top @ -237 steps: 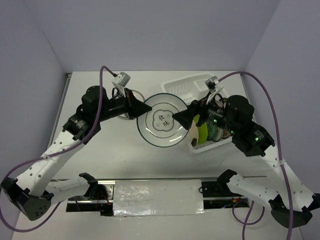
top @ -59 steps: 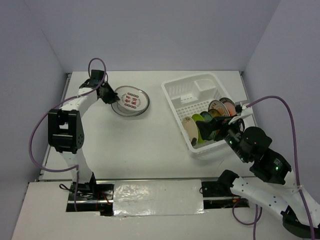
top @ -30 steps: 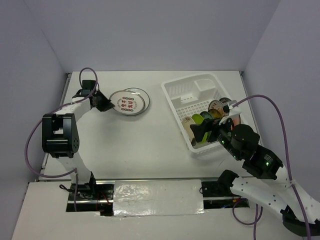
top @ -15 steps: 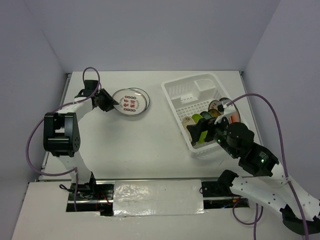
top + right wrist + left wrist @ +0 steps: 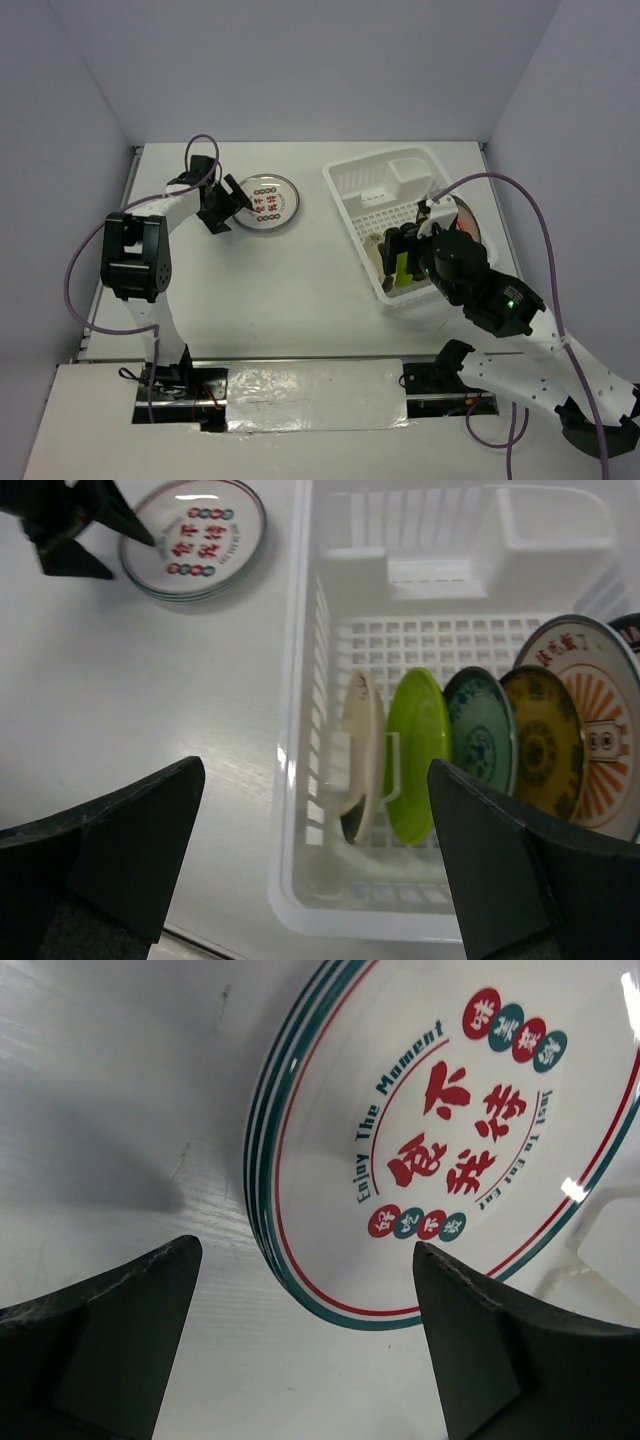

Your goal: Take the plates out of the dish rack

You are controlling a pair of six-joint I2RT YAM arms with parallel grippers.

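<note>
L tool point(image 5: 305, 1248) is wide open, gripping nothing. Its two fingers sit either side of the near rim of the plate stack point(image 5: 450, 1140), which lies flat on the counter point(image 5: 120, 1110) right in front of it. Top plate is white w/ red & teal lettering. No finger touches it as far as I can see, so that drop-off looks done, imo.

R tool point(image 5: 315, 768) is also wide open & empty, hanging above the near end of the dish rack point(image 5: 300, 630). Directly below/ahead of it is a row of plates standing on edge in the rack. Nearest the tool's centre line is a cream plate point(image 5: 360, 745). Going to the tool's right there's a lime green plate point(image 5: 418, 755), teal plate point(image 5: 482, 742), yellow plate point(image 5: 540, 745) and a white plate w/ orange rays point(image 5: 590, 730). There's a sliver of another at far right, can't tell what. The stack sits well off to this tool's upper left.

Step in hand, my read: btw plates, one parked and R tool lining up the nxt pick.

Nxt move prob needs R tool to drop till its fingers straddle the cream plate's top rim. It should close on the rim only, then lift straight up to clear the slot. Green plate is just beside it, so there's little room for the far finger. L tool should back off from the stack to free the landing spot.
</note>
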